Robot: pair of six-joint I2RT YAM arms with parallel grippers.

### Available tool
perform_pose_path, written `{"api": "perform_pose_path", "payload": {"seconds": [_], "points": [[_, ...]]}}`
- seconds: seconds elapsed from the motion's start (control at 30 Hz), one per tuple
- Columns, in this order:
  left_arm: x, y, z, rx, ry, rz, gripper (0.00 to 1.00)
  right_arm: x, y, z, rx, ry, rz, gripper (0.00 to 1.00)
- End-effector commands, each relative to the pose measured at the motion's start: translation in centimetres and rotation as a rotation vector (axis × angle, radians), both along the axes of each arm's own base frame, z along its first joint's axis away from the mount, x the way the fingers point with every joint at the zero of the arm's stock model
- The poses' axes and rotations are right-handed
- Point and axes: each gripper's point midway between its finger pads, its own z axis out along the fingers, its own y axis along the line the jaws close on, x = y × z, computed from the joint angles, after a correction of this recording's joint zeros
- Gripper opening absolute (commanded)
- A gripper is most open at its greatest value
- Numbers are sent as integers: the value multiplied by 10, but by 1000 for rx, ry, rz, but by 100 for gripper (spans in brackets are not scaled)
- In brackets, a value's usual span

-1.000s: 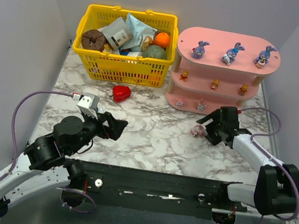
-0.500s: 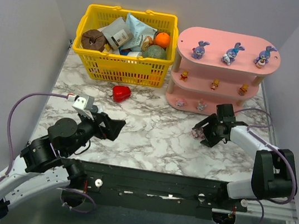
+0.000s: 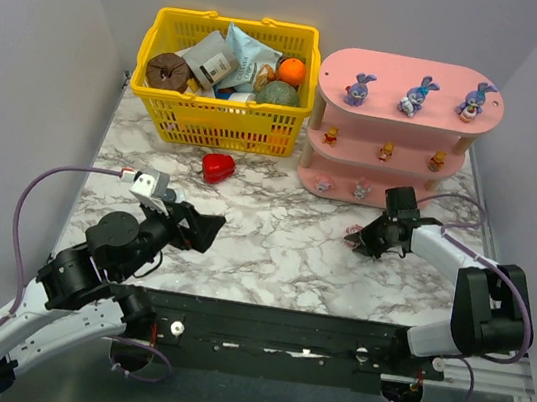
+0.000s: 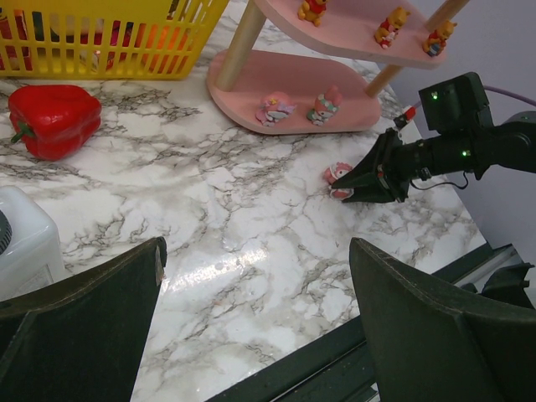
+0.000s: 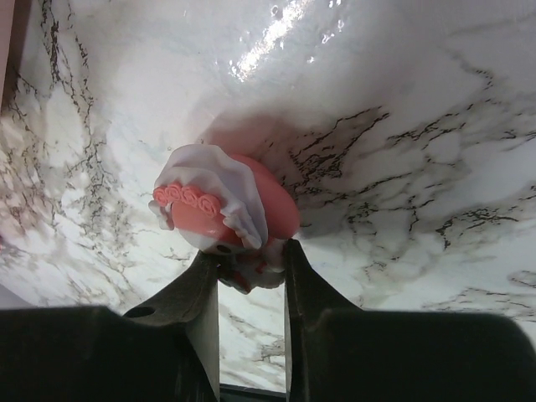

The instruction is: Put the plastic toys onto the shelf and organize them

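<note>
Toy (image 5: 226, 205): pink-white, lies on the table (image 3: 274, 232) at the right, near side of the shelf (image 3: 389, 72), apart from it.
Right gripper (image 3: 364, 240): low at the table; its fingers (image 5: 197, 293) pinch the toy's lower part from both sides.
Left gripper (image 3: 213, 231): above the near left of the table, jaws spread wide, nothing between them.
Shelf: far right; three bunnies (image 3: 418, 95) on the top board, three bears (image 3: 387, 151) on the middle, a pink pair (image 3: 342, 185) on the bottom.
Basket (image 3: 218, 118): far left, beside the shelf, filled.
Red thing (image 3: 217, 167): on the table, just near of the basket.
</note>
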Motion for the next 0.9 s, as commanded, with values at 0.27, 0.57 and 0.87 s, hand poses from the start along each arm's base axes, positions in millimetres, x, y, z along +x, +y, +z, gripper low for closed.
{"api": "perform_pose_path", "payload": {"seconds": [0.27, 0.57, 0.87], "points": [[-1, -24, -14, -11, 42, -79, 99, 3, 80, 65, -47, -583, 621, 6], [6, -70, -42, -14, 126, -192, 99, -54, 159, 110, 36, -925, 954, 0], [-4, -118, -55, -54, 118, -417, 99, -112, 182, 143, 161, -1091, 1144, 1]]}}
